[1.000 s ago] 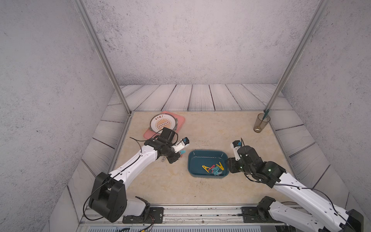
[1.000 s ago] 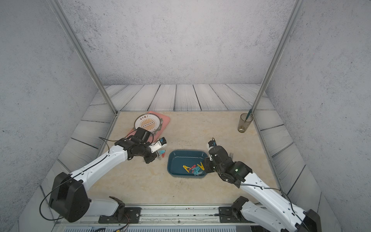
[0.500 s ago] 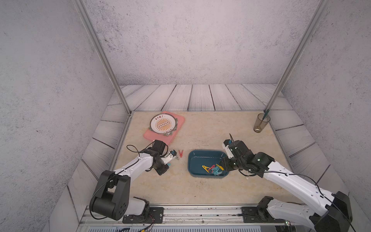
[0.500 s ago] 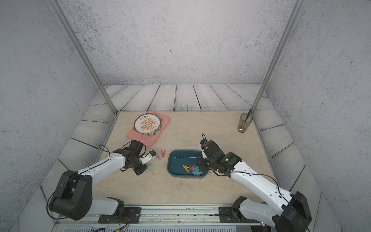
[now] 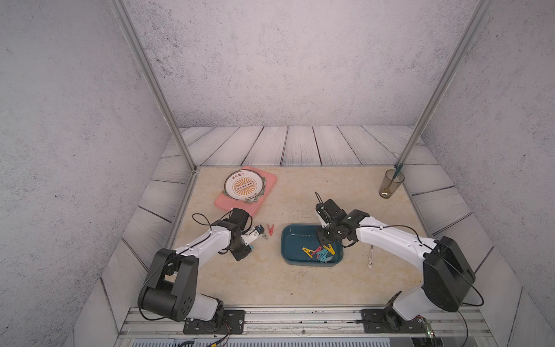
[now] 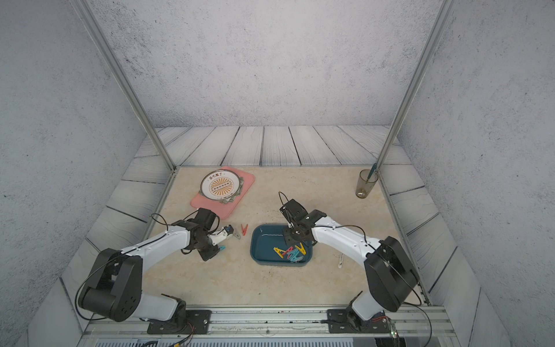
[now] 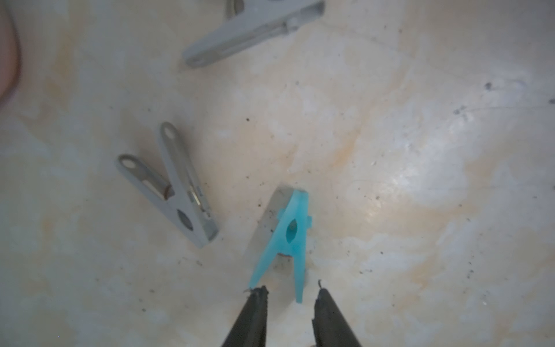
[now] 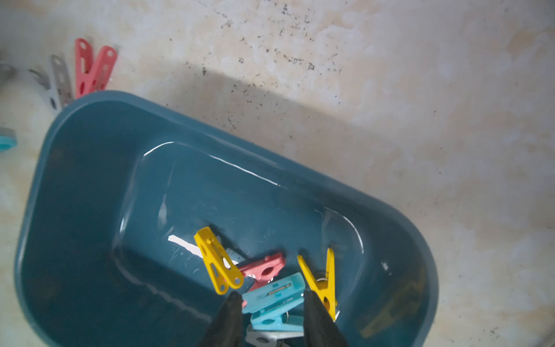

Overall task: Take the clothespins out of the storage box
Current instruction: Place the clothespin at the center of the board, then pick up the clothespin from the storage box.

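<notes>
Evidently the work is split by side. The storage box (image 5: 295, 244) sits just toward 5 o'clock of the middle of the worktop (image 5: 270, 279). The clothespins (image 5: 319, 253) left in it are heaped in its 4 o'clock corner, nearest the right arm, so I judge that arm can come in over the rim without crossing the other. Those already out lie around the box's 9 o'clock, on the left arm's side. They are a red clothespin (image 5: 271, 229), a grey clothespin (image 7: 174, 186), a second grey clothespin (image 7: 252, 30) and a teal-blue clothespin (image 7: 289, 237). All lie apart from the box wall, probably so that nothing gets knocked back in.

The left end effector (image 7: 289, 296) is low over the worktop with its fingers parted a modest way. The teal-blue clothespin stands on the worktop just ahead of the tips, one leg reaching into the gap, and neither finger presses it. This end effector holds nothing, which reads as a let-go rather than a grip.

The right end effector (image 8: 271, 299) hangs over the heap, fingers partly spread to either side of a blue heap clothespin (image 8: 288, 285) that lies among two yellow, one red and one grey. Whether the tips touch it I cannot tell, and nothing is lifted. The narrow spread suits a slim clip packed among neighbours.
</notes>
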`<state>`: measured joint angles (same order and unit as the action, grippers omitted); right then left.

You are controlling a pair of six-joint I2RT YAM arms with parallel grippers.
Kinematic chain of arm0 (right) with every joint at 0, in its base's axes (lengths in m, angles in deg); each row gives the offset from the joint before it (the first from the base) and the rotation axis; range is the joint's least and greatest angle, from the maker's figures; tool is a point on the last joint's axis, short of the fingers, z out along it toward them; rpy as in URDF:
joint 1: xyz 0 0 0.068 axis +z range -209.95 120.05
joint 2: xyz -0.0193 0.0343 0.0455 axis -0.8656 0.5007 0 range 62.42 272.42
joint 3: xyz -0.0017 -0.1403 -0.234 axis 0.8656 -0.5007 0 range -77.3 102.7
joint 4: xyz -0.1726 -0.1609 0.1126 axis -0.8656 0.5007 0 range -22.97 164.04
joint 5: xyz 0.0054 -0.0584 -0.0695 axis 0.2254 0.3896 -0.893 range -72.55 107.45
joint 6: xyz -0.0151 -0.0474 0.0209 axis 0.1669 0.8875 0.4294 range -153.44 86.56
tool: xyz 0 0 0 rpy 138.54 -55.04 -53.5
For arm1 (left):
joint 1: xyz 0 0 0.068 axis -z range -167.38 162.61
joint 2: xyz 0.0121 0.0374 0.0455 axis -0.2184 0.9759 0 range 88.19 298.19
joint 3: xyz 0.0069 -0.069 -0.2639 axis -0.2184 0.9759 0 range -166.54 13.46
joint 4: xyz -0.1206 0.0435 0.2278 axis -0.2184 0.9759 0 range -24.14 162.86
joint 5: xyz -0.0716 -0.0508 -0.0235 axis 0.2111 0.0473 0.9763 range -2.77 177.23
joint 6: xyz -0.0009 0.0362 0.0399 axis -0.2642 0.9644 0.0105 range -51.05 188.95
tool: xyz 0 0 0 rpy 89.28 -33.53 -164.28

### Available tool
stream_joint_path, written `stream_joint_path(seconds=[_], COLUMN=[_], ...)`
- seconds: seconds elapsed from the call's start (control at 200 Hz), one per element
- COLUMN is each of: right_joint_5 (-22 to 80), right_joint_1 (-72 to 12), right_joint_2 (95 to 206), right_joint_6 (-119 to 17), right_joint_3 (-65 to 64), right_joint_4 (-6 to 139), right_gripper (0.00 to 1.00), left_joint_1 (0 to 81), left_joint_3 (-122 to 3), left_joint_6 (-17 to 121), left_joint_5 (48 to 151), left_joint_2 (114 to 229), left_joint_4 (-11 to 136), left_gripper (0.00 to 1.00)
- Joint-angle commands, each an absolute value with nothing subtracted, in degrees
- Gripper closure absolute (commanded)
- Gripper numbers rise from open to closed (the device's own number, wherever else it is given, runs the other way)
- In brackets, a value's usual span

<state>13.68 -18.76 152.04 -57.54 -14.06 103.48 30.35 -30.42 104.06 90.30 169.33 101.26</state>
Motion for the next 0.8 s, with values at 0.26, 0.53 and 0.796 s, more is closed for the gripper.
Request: stream_joint_path(seconds=[0.26, 0.53, 0.796], right_joint_5=[7.59, 3.78, 0.47], right_joint_1=[-18.47, -18.47, -18.47], right_joint_2=[161.85, 167.62, 171.59], right_joint_6=[-60.43, -59.10, -59.36], right_joint_3=[-6.04, -5.51, -4.03], right_joint_4=[121.96, 122.41, 120.33], right_gripper=[0.62, 0.66, 0.73], left_joint_1=[29.67, 29.67, 29.67], left_joint_3=[-40.25, -42.87, -42.87], left_joint_6=[103.30, 96.56, 92.02], left_joint_5=[99.53, 102.00, 101.41], left_joint_2=[164.34, 167.06, 164.88], left_joint_4=[111.55, 111.12, 111.97], left_gripper=[0.63, 0.63, 0.63])
